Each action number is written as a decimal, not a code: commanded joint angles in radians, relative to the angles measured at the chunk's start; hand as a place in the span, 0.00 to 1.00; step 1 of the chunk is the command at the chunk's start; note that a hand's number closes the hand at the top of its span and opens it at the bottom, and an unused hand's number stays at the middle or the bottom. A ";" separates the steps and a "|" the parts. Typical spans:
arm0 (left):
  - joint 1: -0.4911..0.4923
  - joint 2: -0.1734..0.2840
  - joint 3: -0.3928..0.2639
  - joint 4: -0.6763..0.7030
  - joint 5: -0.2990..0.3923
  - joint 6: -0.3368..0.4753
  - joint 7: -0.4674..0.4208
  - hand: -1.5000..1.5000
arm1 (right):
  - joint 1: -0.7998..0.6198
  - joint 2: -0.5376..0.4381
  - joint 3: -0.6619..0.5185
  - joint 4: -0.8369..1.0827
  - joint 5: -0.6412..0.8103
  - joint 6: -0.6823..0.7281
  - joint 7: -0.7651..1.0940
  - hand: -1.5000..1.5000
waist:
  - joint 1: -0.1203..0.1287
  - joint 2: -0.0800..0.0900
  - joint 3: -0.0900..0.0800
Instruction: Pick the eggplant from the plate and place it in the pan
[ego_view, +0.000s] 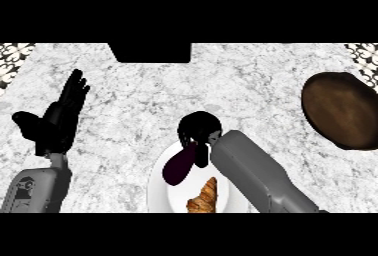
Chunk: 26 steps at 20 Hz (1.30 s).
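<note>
Marble counter (244, 85), pan (341, 111) far R.

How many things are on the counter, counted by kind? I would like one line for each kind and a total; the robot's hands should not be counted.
Food items: 2, the eggplant and the croissant
Plates: 1, the white plate
Pans: 1, the brown pan
Black objects: 1, the one at the far edge
Total: 5

dark purple eggplant (179, 167), white plate (158, 186), brown pan (341, 110), grey-veined marble counter (244, 85)
</note>
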<state>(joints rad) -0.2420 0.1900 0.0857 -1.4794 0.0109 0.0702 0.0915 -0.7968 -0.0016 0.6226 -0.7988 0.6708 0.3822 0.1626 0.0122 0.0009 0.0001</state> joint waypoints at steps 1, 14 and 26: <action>0.004 0.025 0.028 -0.010 0.009 -0.016 0.014 0.50 | 0.112 -0.029 0.001 -0.094 0.058 -0.045 -0.023 1.00 | -0.013 -0.002 0.000; 0.043 0.021 0.040 -0.019 0.006 0.006 0.019 0.50 | 0.304 -0.096 -0.020 -0.647 0.304 -0.416 0.566 1.00 | -0.072 -0.025 -0.001; 0.022 -0.003 0.008 -0.033 -0.005 0.002 0.034 0.50 | 0.513 -0.275 -0.298 -1.112 0.254 -0.499 0.574 1.00 | -0.021 -0.003 0.001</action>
<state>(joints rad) -0.2188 0.1894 0.1076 -1.4720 0.0080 0.0720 0.0859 -0.3405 -0.2429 0.4320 -1.8410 0.9781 -0.0461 0.7863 -0.0242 -0.0065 -0.0001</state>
